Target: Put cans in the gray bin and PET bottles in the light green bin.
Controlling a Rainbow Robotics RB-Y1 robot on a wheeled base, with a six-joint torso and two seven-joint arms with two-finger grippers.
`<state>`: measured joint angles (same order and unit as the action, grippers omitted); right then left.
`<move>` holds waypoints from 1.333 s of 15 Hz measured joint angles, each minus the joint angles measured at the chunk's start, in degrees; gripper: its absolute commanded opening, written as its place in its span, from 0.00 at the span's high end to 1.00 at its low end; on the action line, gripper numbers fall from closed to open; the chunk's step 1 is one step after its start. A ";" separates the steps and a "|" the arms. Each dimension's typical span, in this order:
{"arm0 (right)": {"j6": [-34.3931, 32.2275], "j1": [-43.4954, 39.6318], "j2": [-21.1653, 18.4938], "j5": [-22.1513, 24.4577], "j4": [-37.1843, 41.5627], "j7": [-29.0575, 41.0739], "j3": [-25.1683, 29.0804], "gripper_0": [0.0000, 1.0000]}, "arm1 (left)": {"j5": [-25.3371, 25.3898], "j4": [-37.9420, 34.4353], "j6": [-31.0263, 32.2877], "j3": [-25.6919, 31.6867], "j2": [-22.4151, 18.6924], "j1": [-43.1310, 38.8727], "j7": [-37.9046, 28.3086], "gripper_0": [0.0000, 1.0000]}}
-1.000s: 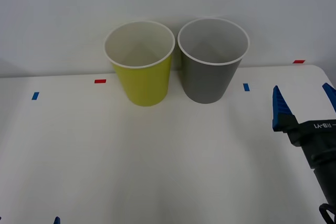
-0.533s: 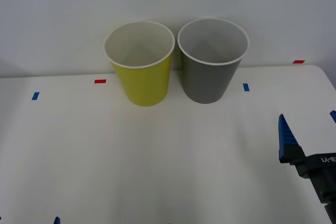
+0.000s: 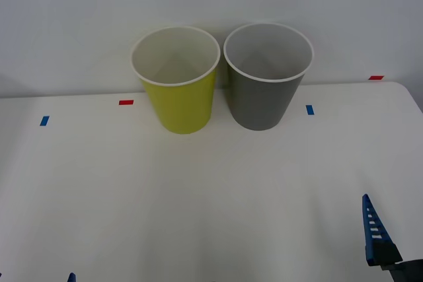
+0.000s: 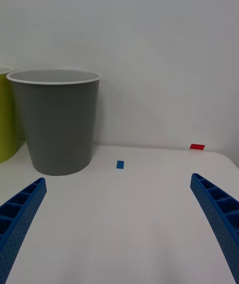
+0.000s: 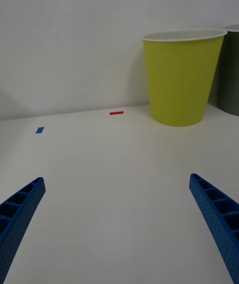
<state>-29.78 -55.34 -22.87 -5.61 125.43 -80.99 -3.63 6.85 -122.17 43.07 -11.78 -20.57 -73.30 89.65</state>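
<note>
Front view: light green bin and gray bin upright, side by side at the far edge of the table; right gripper near right corner.

Right wrist view: fingers spread wide, empty, gray bin far ahead.

Left wrist view: left gripper wide apart, empty, light green bin well beyond.

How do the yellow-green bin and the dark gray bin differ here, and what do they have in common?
The round tapered yellow-green plastic bin stands on the robot's left, the round tapered dark gray plastic bin on its right. The yellow-green bin's inside is white; the gray bin's inside is a pale gray. Both share the same tapered shape and white rim, stand upright side by side at the table's far edge, and look alike in size.
</note>
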 measured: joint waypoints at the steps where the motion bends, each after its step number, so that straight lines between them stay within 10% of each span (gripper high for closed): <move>1: -0.85 -1.29 -0.04 -0.02 -0.01 -0.21 -0.51 0.00 | 0.00 0.00 0.00 0.00 0.00 0.00 0.00 0.00; 20: -5.21 -8.03 -0.59 -0.02 0.00 -0.14 -3.04 0.00 | 0.00 0.00 0.00 0.00 0.00 0.00 0.00 0.00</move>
<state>-34.99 -63.37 -23.47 -5.64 125.42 -81.13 -6.68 6.85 -122.17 43.07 -11.78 -20.57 -73.30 89.65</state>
